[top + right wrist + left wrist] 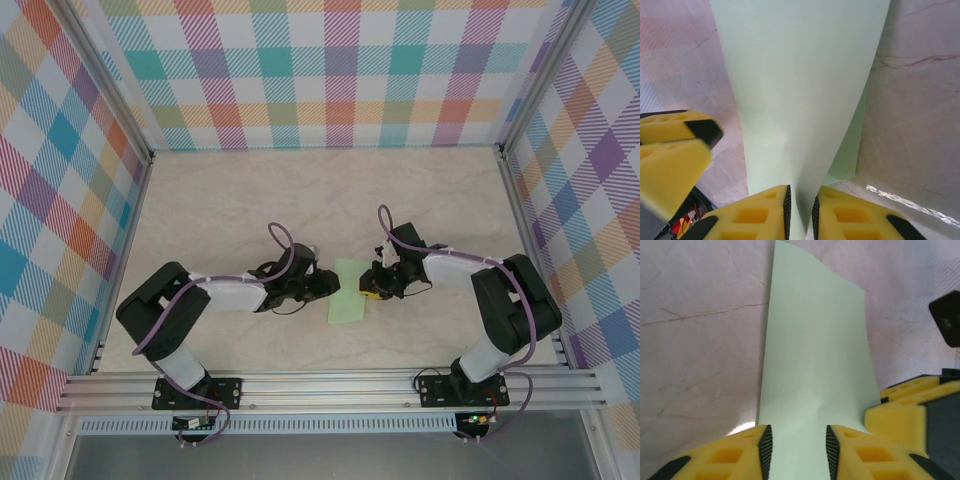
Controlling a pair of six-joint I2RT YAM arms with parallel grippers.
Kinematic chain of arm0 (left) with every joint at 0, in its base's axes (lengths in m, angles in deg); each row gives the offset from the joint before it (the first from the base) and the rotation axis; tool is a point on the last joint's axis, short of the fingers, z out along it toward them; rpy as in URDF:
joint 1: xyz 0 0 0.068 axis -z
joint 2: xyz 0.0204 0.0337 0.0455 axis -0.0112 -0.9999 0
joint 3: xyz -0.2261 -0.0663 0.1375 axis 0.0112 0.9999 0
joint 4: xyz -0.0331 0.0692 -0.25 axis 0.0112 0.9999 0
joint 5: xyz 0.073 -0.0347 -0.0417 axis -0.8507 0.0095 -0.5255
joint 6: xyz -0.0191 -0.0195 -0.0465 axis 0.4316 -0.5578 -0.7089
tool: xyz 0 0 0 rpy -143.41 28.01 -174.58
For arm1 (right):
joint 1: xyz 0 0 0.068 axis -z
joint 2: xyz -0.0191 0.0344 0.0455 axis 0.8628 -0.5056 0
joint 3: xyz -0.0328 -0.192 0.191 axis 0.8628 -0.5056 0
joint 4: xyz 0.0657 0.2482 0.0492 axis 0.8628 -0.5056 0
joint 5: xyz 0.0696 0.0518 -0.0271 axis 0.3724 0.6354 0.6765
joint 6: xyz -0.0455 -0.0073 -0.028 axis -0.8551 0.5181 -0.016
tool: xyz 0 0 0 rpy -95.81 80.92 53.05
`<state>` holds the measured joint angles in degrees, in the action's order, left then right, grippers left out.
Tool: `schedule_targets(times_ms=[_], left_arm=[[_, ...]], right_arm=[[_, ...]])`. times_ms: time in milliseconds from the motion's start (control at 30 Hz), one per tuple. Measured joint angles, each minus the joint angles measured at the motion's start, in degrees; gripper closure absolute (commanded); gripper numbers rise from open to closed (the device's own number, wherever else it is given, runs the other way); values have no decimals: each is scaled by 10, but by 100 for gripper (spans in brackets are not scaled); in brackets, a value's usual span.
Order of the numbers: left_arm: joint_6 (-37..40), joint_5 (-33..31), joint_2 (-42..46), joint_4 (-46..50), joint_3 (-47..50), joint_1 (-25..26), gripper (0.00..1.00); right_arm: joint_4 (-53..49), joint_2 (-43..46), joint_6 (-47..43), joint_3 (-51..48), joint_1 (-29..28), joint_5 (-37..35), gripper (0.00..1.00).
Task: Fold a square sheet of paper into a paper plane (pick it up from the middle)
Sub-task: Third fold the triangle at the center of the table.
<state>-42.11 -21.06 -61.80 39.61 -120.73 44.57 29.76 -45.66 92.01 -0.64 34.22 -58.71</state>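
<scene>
Item under inspection: the square sheet of paper (348,292). From the top camera I see it as a pale mint-green strip, longer than it is wide, lying on the marbled table (250,200) between the two arms, nearer the front rail than the back wall. Its surface is plain and unmarked.

In the left wrist view the sheet (815,365) runs away from the camera as a tall panel. Its left edge is straight, its far corner is cut at a slant, and its right edge bows slightly outward. I note a faint dimple close to the fingers.

In the right wrist view the sheet (800,90) rises towards the lens and narrows as it nears the pads. A darker, shadowed layer of the same green shows beneath its right-hand edge.

Left gripper (330,285): from its own camera, the left gripper (797,445) has its jaws standing apart. The paper spans the gap, and its left edge passes behind one finger.

Right gripper (372,285): from its own camera, the right gripper (801,210) has its jaws drawn nearly together, with the sheet running into the narrow slit between the pads. I do not read this as a pinch on the paper.

The two grippers face each other across the sheet, close together.
</scene>
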Motion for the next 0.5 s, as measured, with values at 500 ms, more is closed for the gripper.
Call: schedule_targets(times_ms=[500], left_arm=[[136,-211,170,187,0,207,38]], right_arm=[[-16,0,-2,9,0,2,74]])
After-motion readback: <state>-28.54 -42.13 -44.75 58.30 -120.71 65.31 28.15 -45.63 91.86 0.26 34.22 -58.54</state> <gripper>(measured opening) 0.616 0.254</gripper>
